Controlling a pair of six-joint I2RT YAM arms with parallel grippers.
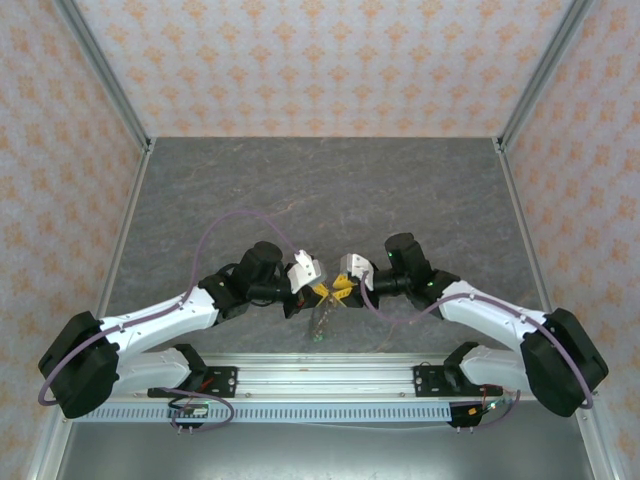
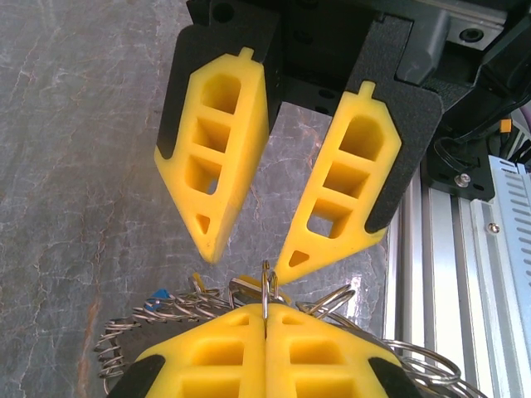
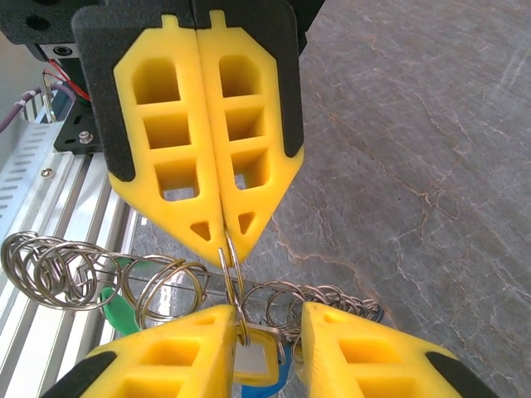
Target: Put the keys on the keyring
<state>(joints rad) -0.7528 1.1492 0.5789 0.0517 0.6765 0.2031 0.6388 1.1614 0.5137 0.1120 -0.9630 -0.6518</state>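
Note:
My left gripper (image 1: 318,290) (image 2: 265,313) is shut on a small silvery split ring (image 2: 265,286) (image 3: 232,282), held edge-on above the table. That ring carries a tag with a yellow rim (image 3: 255,361), and a blue tag (image 3: 278,385) shows just below it. Facing it tip to tip, my right gripper (image 1: 343,290) (image 3: 267,308) is open, with the yellow-rimmed tag in the gap beside its left finger (image 3: 195,348). The keyring (image 1: 320,322) (image 3: 199,288), a thin wire strung with several small rings, hangs under both grippers. A green tag (image 3: 116,308) hangs at its left.
The grey stone-look table (image 1: 320,190) stretches away behind the grippers. The aluminium base rail (image 1: 320,375) (image 2: 440,249) runs along the near edge, in front of the hanging keyring. Patterned walls close in the back and both sides.

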